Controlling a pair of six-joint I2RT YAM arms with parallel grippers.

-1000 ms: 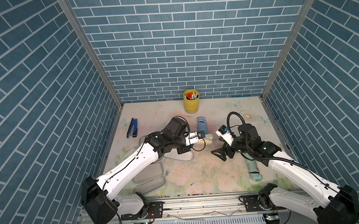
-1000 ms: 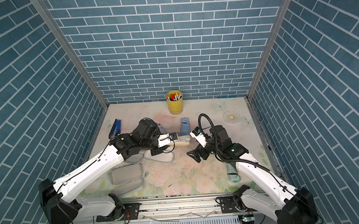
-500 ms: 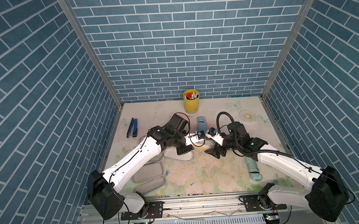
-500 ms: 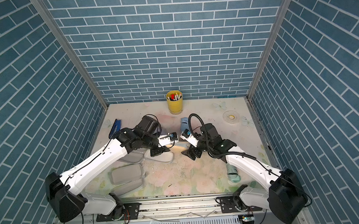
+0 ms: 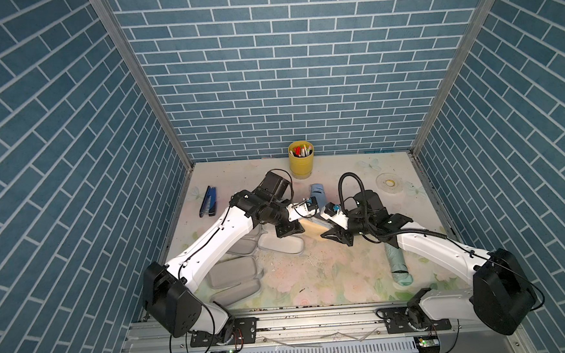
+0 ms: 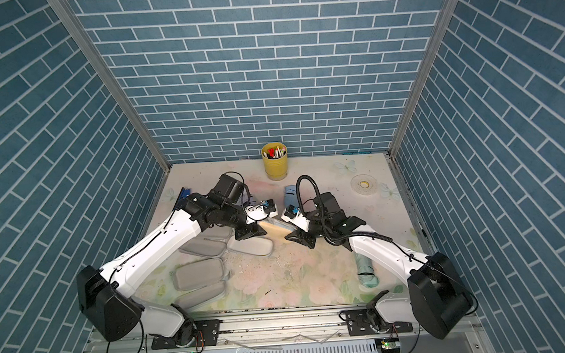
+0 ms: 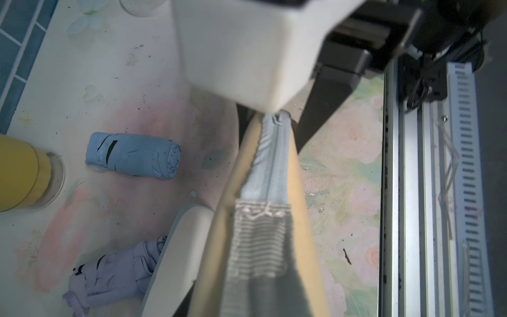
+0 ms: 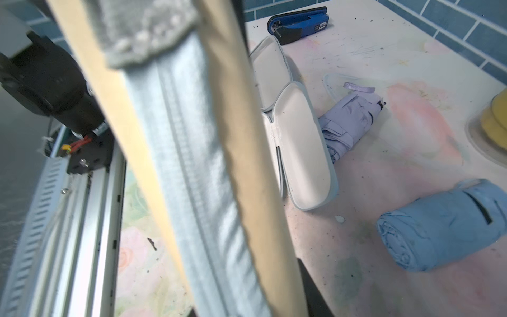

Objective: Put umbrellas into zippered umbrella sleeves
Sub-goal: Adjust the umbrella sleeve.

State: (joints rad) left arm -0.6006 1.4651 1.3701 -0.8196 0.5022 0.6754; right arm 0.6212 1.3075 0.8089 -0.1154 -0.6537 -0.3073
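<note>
Item: tan sleeve (image 5: 313, 225), zip closed. It hung mid-frame in both top views, long axis running left to right between my left gripper (image 5: 301, 221) and my right gripper (image 5: 327, 231), one end at each. Fingers visible at its ends — clamped or slack, I could not tell.

The tan sleeve (image 7: 295, 175), zip closed, hangs tilted above mid-bench (image 5: 318, 282). Open sleeves (image 5: 233, 276), grey-white inside, lie front left. The blue umbrella (image 5: 318, 192) lies near the back, the lilac umbrella (image 8: 349, 118) just beside an open sleeve, and the mint umbrella (image 5: 397, 264) front right.
</note>
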